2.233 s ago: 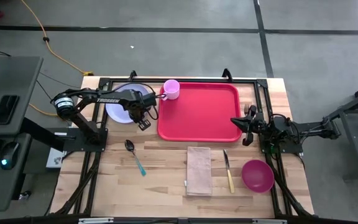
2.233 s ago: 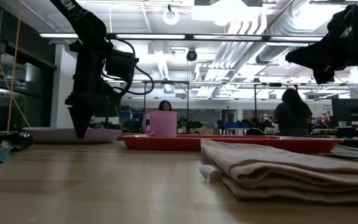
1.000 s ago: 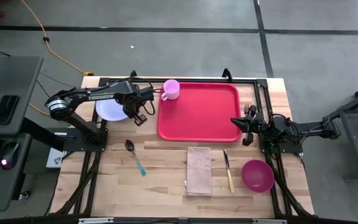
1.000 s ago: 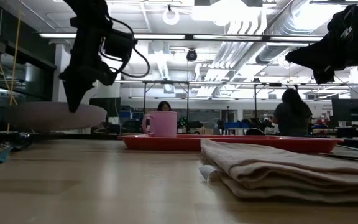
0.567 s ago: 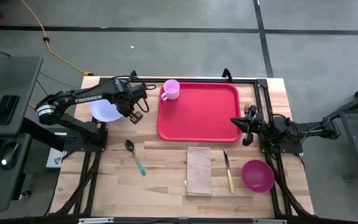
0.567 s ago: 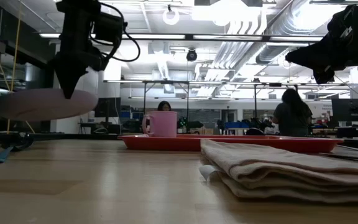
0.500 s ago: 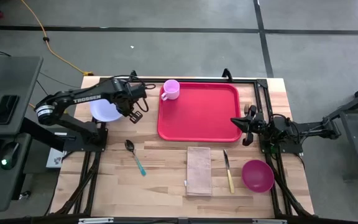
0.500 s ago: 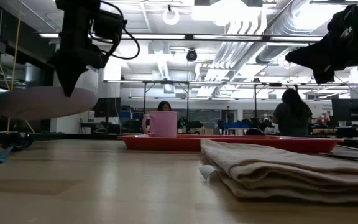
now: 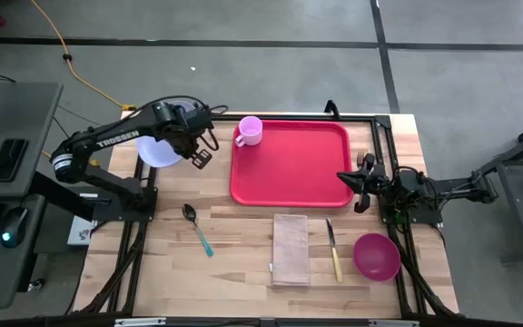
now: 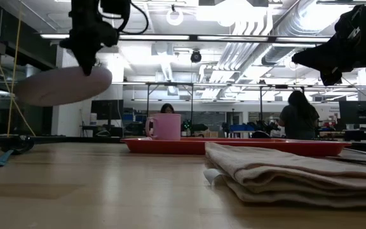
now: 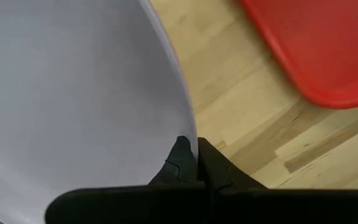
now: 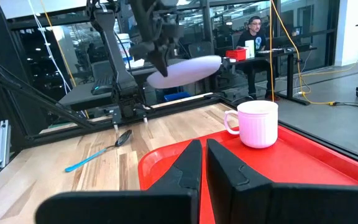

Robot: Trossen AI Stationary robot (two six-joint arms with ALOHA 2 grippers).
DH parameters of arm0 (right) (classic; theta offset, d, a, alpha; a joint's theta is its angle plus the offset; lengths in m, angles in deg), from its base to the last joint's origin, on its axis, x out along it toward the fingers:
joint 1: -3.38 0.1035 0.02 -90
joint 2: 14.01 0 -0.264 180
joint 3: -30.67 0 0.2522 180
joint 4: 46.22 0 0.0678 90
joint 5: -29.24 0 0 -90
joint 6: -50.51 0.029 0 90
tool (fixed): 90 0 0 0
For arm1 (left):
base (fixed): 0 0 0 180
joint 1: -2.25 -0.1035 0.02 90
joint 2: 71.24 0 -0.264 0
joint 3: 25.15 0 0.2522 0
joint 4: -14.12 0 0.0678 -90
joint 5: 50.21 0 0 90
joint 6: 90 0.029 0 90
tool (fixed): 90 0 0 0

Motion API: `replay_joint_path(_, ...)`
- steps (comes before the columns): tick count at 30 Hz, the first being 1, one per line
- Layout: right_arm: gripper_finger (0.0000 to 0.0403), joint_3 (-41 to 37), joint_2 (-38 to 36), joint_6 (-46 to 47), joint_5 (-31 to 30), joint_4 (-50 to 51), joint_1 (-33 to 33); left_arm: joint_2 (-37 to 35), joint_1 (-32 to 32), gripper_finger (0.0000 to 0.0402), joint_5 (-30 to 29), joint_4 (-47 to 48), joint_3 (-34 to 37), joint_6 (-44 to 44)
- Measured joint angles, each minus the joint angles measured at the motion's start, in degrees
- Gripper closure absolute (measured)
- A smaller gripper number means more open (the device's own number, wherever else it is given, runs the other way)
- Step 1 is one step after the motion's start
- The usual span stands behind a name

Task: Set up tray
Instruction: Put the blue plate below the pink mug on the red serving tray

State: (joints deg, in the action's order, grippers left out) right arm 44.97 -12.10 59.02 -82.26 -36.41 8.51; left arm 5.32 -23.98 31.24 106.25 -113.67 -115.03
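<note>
Left gripper (image 9: 195, 151), clamped on white round plate (image 9: 159, 149), has risen; large red rectangular plastic tray (image 9: 291, 163) lies right of it; right gripper's (image 9: 360, 188) jaws together.

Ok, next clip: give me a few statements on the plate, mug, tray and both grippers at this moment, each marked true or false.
1. The left gripper holds the white plate by its rim, clear of the table. True.
2. The pink mug stands on the bare wood. False: it is in a corner of the red tray.
3. The right gripper carries the pink bowl. False: the bowl sits on the table.
4. The napkin lies outside the tray. True.
</note>
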Motion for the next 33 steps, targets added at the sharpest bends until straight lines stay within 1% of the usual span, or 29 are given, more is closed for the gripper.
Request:
replay_joint_path(9, 0.0402, 0.0, 0.0, -0.1, 0.0, 0.0, 0.0, 0.4, 0.0, 0.039, 0.3, 1.6, -7.2, -2.4)
replay_joint_path(14, 0.0402, 0.0, 0.0, -3.4, 0.0, 0.0, 0.0, 0.8, 0.0, 0.039, 1.1, 1.5, -10.0, -2.7)
replay_joint_path(17, 0.0402, 0.0, 0.0, -3.5, 0.0, 0.0, 0.0, 1.8, 0.3, 0.039, 1.5, 2.3, -12.0, -3.6)
replay_joint_path(24, 0.0402, 0.0, 0.0, -3.5, 0.0, 0.0, 0.0, 6.2, 3.5, 0.039, 1.6, 3.2, -17.9, -3.7)
replay_joint_path(33, 0.0402, 0.0, 0.0, -3.5, 0.0, 0.0, 0.0, 14.1, 7.6, 0.039, 1.5, 6.4, -28.2, -3.4)
